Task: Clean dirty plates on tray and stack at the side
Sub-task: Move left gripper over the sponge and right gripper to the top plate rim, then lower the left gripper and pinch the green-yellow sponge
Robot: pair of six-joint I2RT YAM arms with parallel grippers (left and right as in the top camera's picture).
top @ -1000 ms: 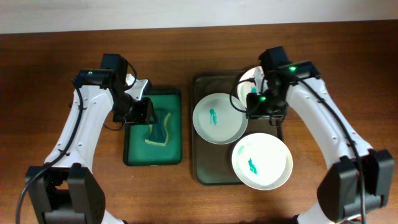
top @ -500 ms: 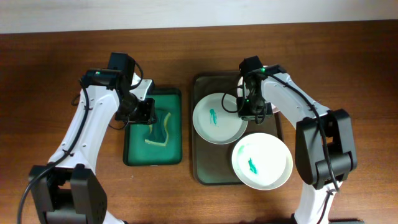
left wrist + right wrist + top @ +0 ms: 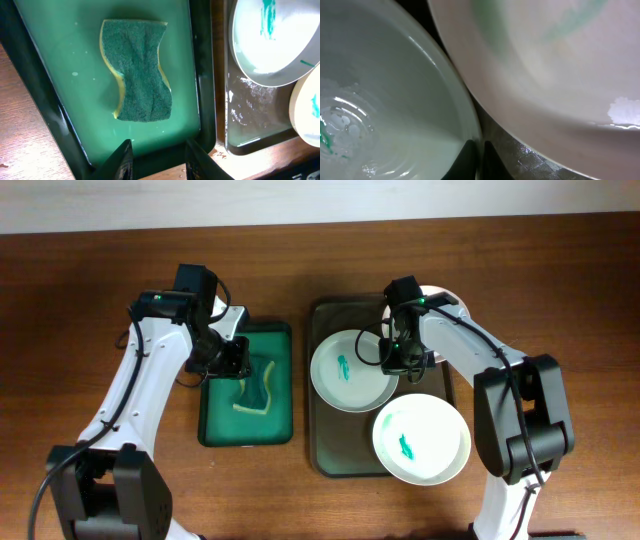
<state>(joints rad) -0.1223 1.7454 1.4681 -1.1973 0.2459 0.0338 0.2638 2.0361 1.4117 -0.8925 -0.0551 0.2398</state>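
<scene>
The right claw (image 3: pixel 481 161) is pinched tight on the edge of the middle plate (image 3: pixel 345 380). This plate has a green smear on it and lies on the big dark tray (image 3: pixel 330 450). A second plate (image 3: pixel 422 438), also smeared green, sits close by and pokes out over the tray's corner. A third plate (image 3: pixel 443 293) is mostly hidden under the right arm. The left claw (image 3: pixel 159 160) is partly open and holds nothing. It hangs over the green tray (image 3: pixel 60 75), where a sponge (image 3: pixel 137 70) lies. Both trays sit on the brown tabletop (image 3: pixel 560 280).
</scene>
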